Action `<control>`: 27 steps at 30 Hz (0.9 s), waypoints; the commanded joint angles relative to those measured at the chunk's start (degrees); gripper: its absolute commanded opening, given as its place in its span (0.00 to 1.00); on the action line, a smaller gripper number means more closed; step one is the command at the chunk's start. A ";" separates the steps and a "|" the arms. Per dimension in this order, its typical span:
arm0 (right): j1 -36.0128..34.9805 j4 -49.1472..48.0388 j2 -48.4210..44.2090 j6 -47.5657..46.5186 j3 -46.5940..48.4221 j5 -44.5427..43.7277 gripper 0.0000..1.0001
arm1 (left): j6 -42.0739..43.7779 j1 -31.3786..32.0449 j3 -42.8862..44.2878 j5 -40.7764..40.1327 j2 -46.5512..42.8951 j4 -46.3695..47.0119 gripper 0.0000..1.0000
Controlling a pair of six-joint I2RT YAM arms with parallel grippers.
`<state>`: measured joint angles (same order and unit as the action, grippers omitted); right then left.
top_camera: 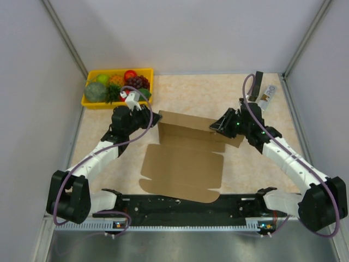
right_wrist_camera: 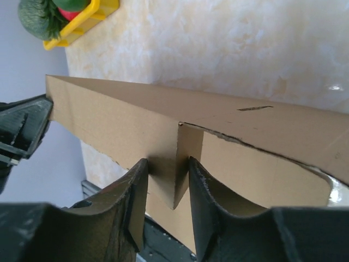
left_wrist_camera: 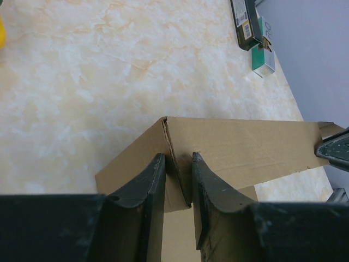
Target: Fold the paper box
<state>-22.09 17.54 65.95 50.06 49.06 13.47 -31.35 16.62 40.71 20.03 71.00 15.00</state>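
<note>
The brown cardboard paper box (top_camera: 182,169) lies mid-table, its front panels flat and its rear wall (top_camera: 199,126) folded upright. My left gripper (top_camera: 155,117) is at the wall's left end. In the left wrist view the left gripper (left_wrist_camera: 178,164) is shut on the corner flap of the paper box (left_wrist_camera: 240,147). My right gripper (top_camera: 214,126) is at the wall's right part. In the right wrist view the right gripper (right_wrist_camera: 166,169) straddles a small upright flap of the paper box (right_wrist_camera: 125,120). The right finger touches the flap and a gap shows beside the left finger.
A yellow tray (top_camera: 92,102) of fruit sits at the back left, also in the right wrist view as the yellow tray (right_wrist_camera: 82,22). Small packets (top_camera: 267,94) lie at the back right. A black rail (top_camera: 185,207) runs along the near edge. Grey walls enclose the table.
</note>
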 commanded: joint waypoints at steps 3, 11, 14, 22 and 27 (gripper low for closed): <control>1.61 -9.54 -1.44 2.67 -2.12 6.20 0.22 | 1.73 0.25 -1.16 1.59 1.59 -6.13 0.25; 5.65 -16.83 -0.30 6.01 -7.39 13.68 0.00 | 1.82 0.34 -1.42 1.77 1.42 -6.21 0.24; 6.00 -19.65 0.75 5.75 -7.57 15.61 0.00 | 2.00 0.25 -1.33 1.59 1.42 -6.48 0.23; 7.50 -31.85 2.51 9.79 -12.05 21.68 0.00 | 1.91 0.25 -1.60 1.85 1.51 -6.39 0.24; 8.29 -23.63 3.30 4.71 -8.90 21.25 0.16 | 1.91 0.25 -1.34 2.03 1.77 -6.48 0.25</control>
<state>-13.78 -8.54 68.14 59.22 37.23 32.93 -31.33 16.23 40.71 19.88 71.00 14.94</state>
